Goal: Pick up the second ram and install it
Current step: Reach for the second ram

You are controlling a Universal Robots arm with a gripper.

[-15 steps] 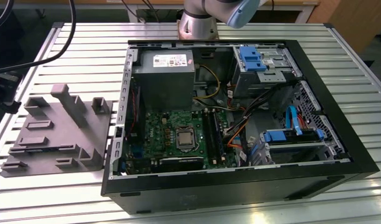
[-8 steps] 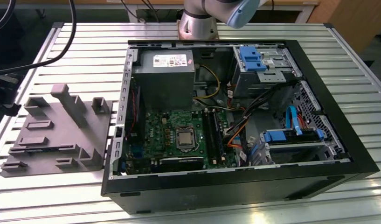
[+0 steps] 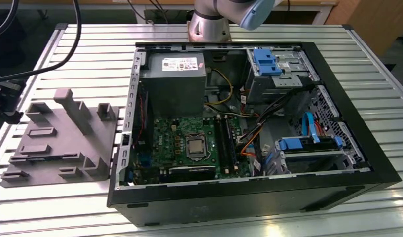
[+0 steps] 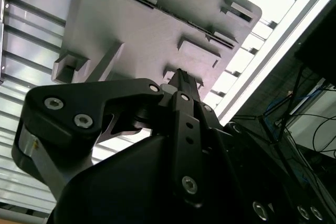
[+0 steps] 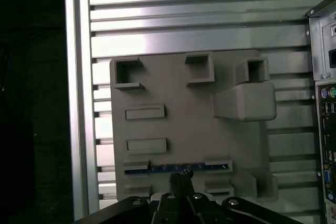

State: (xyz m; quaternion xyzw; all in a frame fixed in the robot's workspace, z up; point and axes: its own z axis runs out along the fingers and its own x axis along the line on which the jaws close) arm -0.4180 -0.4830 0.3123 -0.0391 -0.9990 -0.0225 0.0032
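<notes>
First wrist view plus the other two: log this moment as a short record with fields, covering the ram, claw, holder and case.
second ram: blue board, sitting in a slot of the grey holder
grey holder: on the slatted table, to the exterior view's left of the case
claw: above the holder, tip well above the ram's slot; no contact
computer case: side open, green motherboard exposed
task status: ram not yet installed
</notes>
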